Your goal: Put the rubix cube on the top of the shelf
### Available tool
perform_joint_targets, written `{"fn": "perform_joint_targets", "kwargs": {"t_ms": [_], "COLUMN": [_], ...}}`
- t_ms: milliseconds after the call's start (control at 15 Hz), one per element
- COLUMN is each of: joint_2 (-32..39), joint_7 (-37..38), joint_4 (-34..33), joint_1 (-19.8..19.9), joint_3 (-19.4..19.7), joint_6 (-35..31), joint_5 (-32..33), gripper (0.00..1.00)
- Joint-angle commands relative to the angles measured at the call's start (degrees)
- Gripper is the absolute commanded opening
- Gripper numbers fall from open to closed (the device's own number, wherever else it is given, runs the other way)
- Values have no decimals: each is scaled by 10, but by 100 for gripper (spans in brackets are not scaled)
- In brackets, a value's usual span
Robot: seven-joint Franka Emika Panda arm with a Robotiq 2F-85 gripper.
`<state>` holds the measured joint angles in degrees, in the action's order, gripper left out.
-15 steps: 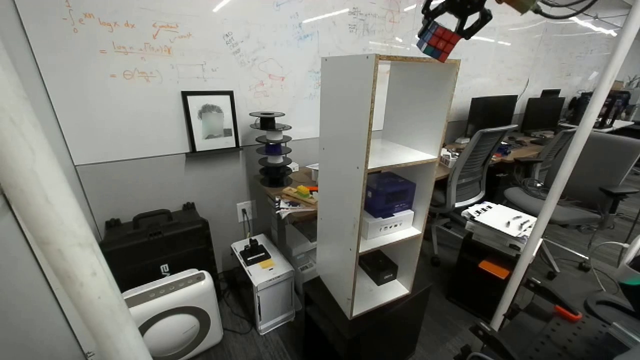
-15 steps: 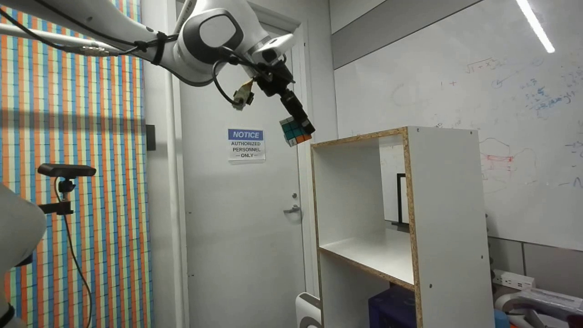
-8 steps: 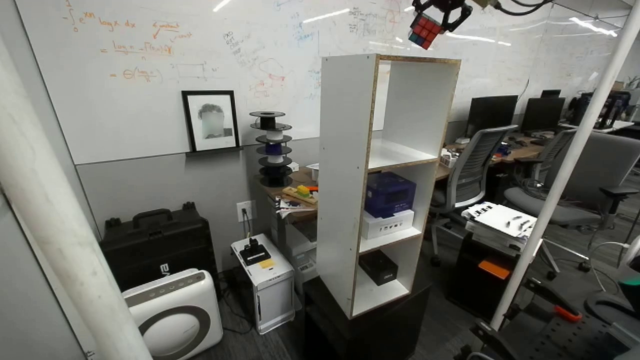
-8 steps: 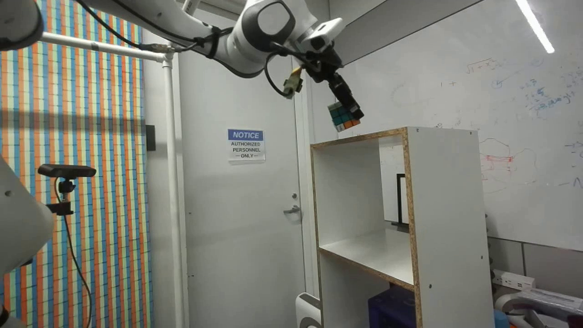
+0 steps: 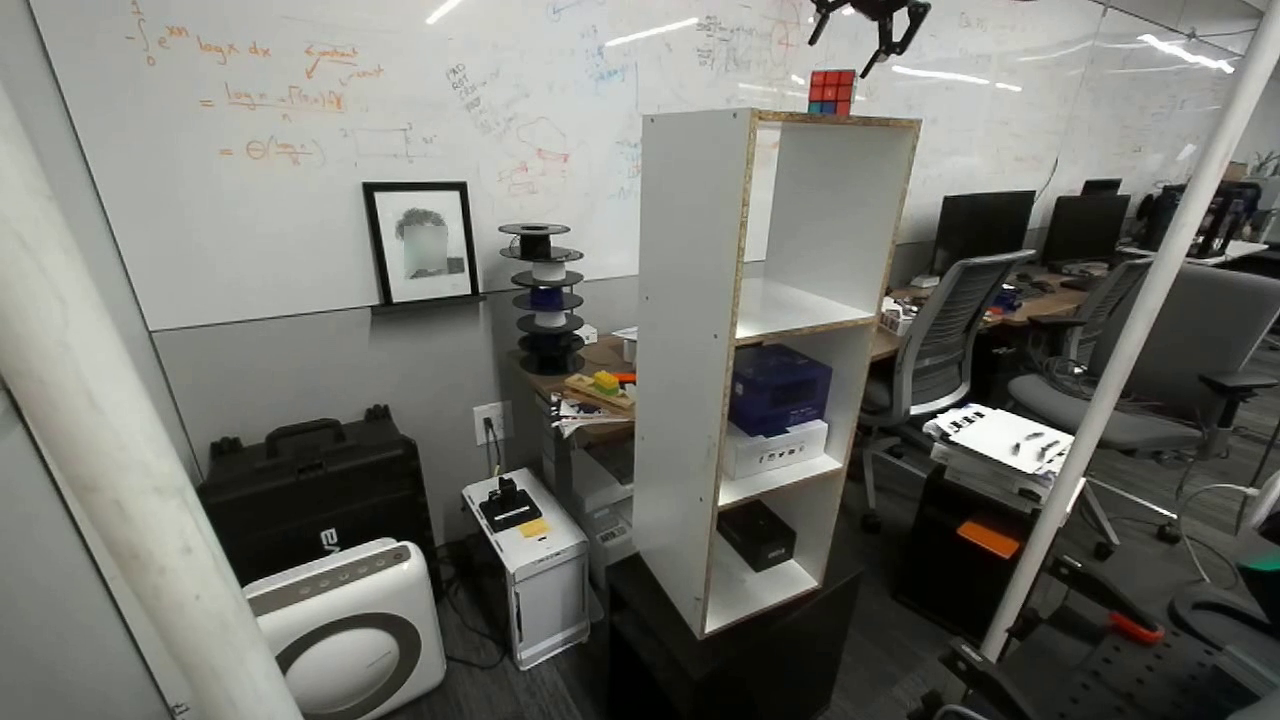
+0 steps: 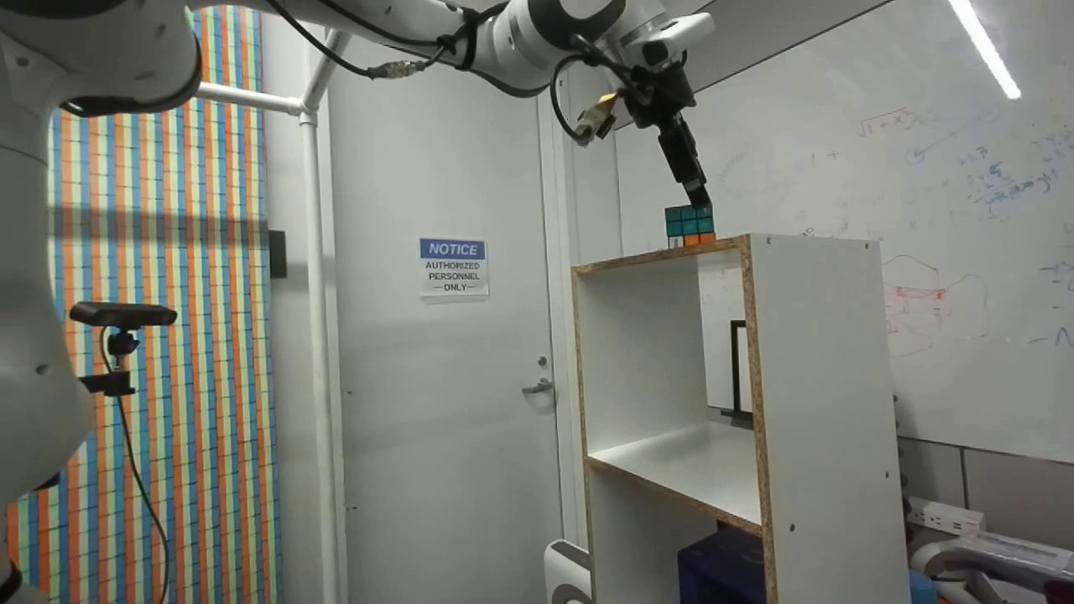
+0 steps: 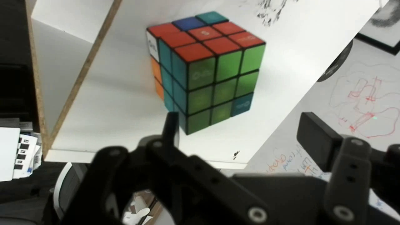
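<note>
Although the cube (image 7: 203, 68) rests atop the shelf (image 5: 688, 350), gripper (image 7: 243, 133) spread near it, a low or sideways retreat could catch its corner and knock it off.

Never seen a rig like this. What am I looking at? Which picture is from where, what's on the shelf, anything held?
This is a single robot arm, steered remotely, ending in a two-fingered gripper. Two pictures are taken from outside the robot, from different places; the third is taken from its wrist, so the black fingers show along the bottom.

The Rubik's cube sits on top of the white shelf. Inside the shelf, a dark blue object rests on a white box, and a black box lies in the lowest compartment.

Nothing is held: the jaws stand apart, and the wrist view shows the cube beyond them.
</note>
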<state>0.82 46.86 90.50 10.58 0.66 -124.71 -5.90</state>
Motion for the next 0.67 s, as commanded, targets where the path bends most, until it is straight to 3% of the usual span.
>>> {"fn": "perform_joint_targets", "kwargs": {"t_ms": [0, 267, 600], "joint_2": [37, -12, -115], "joint_7": [19, -74, -156], "joint_4": [-93, -66, 62], "joint_1": [-28, -46, -65], "joint_3": [14, 8, -9], "joint_6": [65, 166, 278], "joint_5": [-22, -94, -70], "gripper": [100, 100, 100]}}
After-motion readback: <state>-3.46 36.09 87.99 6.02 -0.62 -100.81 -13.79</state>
